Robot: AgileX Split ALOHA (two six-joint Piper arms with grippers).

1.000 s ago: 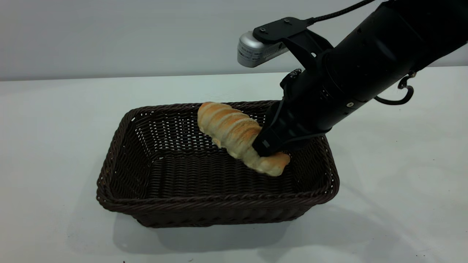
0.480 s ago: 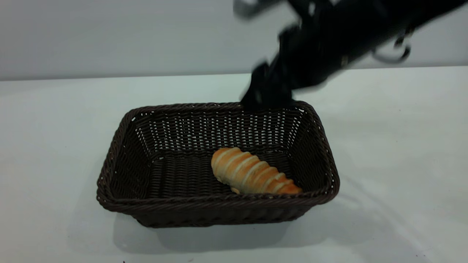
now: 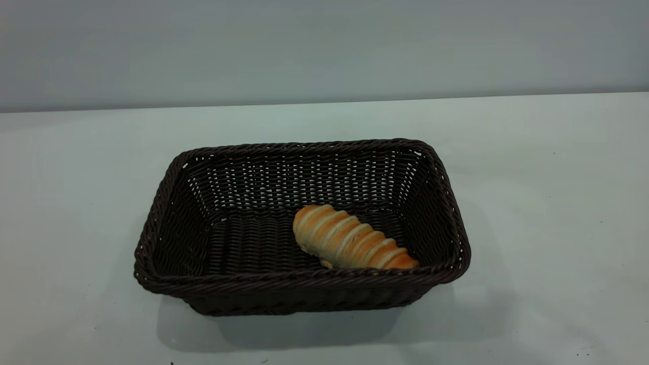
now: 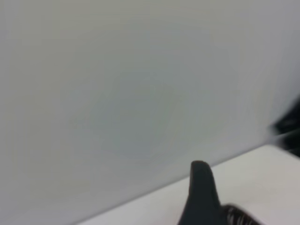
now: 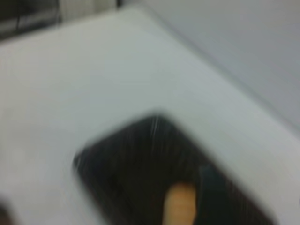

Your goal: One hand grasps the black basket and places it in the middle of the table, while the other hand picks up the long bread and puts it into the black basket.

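Note:
The black basket stands on the white table near its middle. The long bread lies flat on the basket floor, toward the front right corner. Neither arm shows in the exterior view. The right wrist view looks down from a distance on the basket with the bread in it; a dark blurred part of my right gripper crosses the basket beside the bread. A part of my left gripper shows in the left wrist view against the wall and table edge, away from the basket.
A plain grey wall rises behind the table's far edge. A few tiny dark specks lie on the table at the front right. A dark object shows at the edge of the left wrist view.
My right gripper held the bread over the basket, let it go, rose up and away, and has left the exterior view. The bread has dropped onto the basket floor and lies still.

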